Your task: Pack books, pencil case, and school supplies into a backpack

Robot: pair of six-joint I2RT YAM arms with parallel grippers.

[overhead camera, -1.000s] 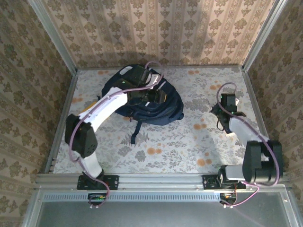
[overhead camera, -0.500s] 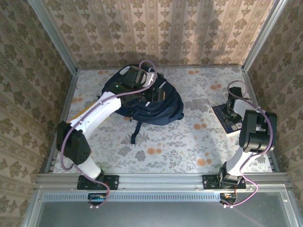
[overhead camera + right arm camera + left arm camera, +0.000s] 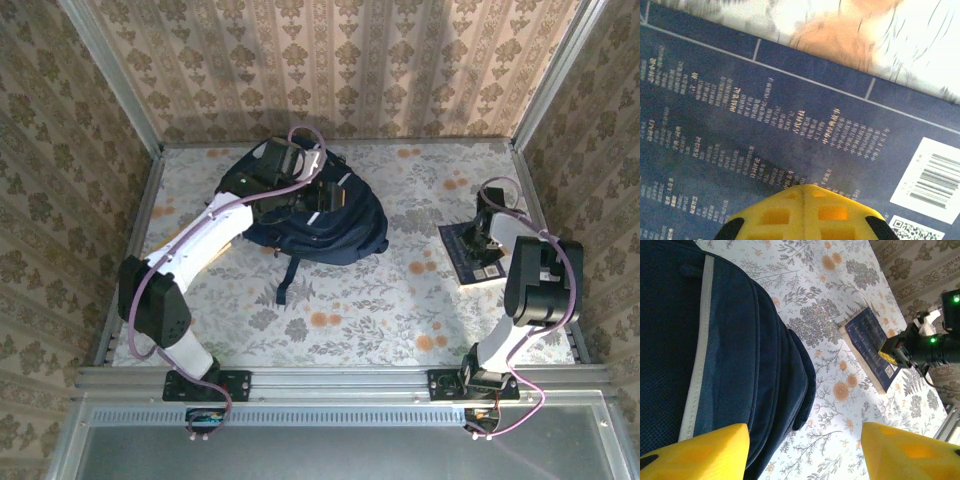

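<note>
The left jaws are standing open: the two yellow plastic fingers (image 3: 695, 450) are sitting wide apart with nothing clamped between them. Below them the backpack (image 3: 730, 355) is lying on its side, a large soft shape of navy woven fabric with a white stripe (image 3: 697, 355) running along one panel and rounded, stitched seams curving toward the bench. From the left wrist camera, the finger at 7 o'clock is overlapping the backpack's mesh panel; whether it is touching cannot be told.

The right jaws are closed, the yellow ribbed fingertips (image 3: 802, 210) pressed together with nothing between them. They are pointing down at the dark navy book (image 3: 740, 115), a thin flat rectangle with a smooth matte cover, rows of pale small print and thin pale ruled lines. A white barcode label (image 3: 930, 175) is showing at 4 o'clock on the cover. Whether the tip is actually pressing on the cover cannot be told.

In the top view, the backpack is occupying the 11 o'clock part of the bench (image 3: 340, 300), which is carrying a pale floral-printed covering. A dark strap (image 3: 288, 275) is trailing from the backpack toward 6 o'clock. The book is lying flat at 3 o'clock, near the right edge and well apart from the backpack. The left arm (image 3: 210, 235) is reaching over the backpack; the right arm (image 3: 540, 280) is folding over the book.
</note>
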